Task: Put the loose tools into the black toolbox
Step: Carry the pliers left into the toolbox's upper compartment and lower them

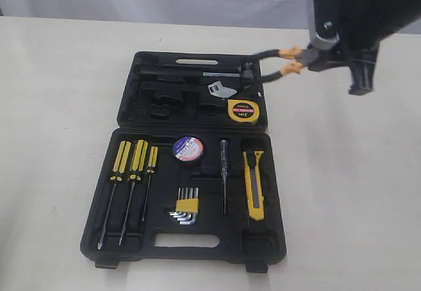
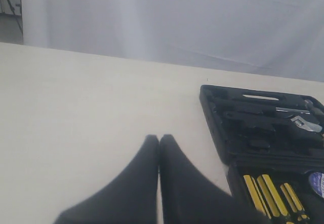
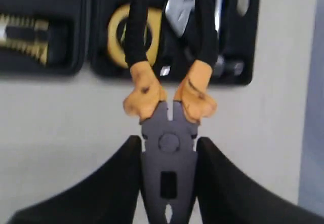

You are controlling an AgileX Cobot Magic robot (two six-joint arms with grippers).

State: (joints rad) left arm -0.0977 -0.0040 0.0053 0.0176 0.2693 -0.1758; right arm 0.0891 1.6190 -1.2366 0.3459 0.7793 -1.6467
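Right gripper: clamped on pliers head, handles over black toolbox lid corner.
Left gripper: fingers pressed together, empty.

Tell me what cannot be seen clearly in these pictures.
- Pliers: exterior view, the head is hidden behind the right arm.
- Tape measure: right wrist view, blurred, partly behind the pliers' handles.
- Tape roll: left wrist view, cut off by the picture's edge.
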